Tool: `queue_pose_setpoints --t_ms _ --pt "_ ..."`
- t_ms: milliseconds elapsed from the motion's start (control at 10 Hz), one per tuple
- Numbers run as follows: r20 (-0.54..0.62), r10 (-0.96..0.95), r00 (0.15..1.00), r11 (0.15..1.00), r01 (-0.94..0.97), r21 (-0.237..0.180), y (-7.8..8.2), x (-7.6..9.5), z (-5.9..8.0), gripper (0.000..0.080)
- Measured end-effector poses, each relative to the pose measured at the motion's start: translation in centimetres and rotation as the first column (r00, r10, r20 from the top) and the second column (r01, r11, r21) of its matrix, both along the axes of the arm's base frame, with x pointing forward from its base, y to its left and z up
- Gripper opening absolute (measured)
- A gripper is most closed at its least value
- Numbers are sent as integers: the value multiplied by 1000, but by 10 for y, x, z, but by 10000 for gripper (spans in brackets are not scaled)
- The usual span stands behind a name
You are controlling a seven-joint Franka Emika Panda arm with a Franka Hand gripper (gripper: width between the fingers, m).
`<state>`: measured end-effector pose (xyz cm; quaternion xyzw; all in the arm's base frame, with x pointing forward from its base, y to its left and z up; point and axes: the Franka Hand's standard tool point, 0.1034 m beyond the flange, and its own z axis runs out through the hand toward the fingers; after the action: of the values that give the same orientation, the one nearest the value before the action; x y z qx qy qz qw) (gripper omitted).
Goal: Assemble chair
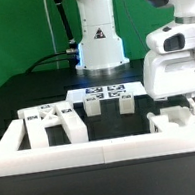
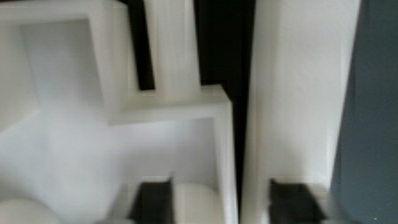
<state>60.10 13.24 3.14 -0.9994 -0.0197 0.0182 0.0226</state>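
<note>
Exterior view: the gripper (image 1: 194,104) is seen at the lower right of the frame, hanging close over a blocky chair part (image 1: 173,121) that lies just behind the long white rail (image 1: 104,151).
Gripper state: partly open; whether the fingers are moving cannot be told. The fingertips are hidden among white surfaces in the exterior view, and it is not shown whether they are pressed onto anything.
Wrist view: the picture is filled by the blurred white bars of a chair part (image 2: 178,115) with dark gaps between them. Contact between fingers and part cannot be made out.
Loose parts: an open frame piece (image 1: 49,124) is laid at the lower left. One short post (image 1: 90,108) and a second short post (image 1: 125,104) are stood at the centre, apart from each other and just in front of the marker board (image 1: 105,88).
Done so far: nothing is seen joined. Every part shown lies separate on the dark table (image 1: 15,103).
Left to do: almost all of the assembly, it is judged. The posts, the frame piece and the part at the lower right are yet to be brought together.
Step in hand: a release of the lower-right part is judged likely, given how near the gripper is placed.
</note>
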Motion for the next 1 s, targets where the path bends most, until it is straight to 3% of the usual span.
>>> queue_pose_setpoints --t_ms 100,200,300,400,600,800,1000 --pt "0 1 1000 1000 -1 0 0 0 0 450" --pt "6 7 1000 1000 -7 1 -1 0 1 575" --pt "5 19 1000 1000 -19 0 -3 -3 2 575" --pt "8 46 999 999 -46 -1 -7 -9 6 634" --pt "14 109 994 994 -109 -4 -22 -28 12 645" --pt "0 181 983 983 -181 -21 -58 -46 20 649" --pt "0 226 974 974 -226 -33 -94 -49 27 649"
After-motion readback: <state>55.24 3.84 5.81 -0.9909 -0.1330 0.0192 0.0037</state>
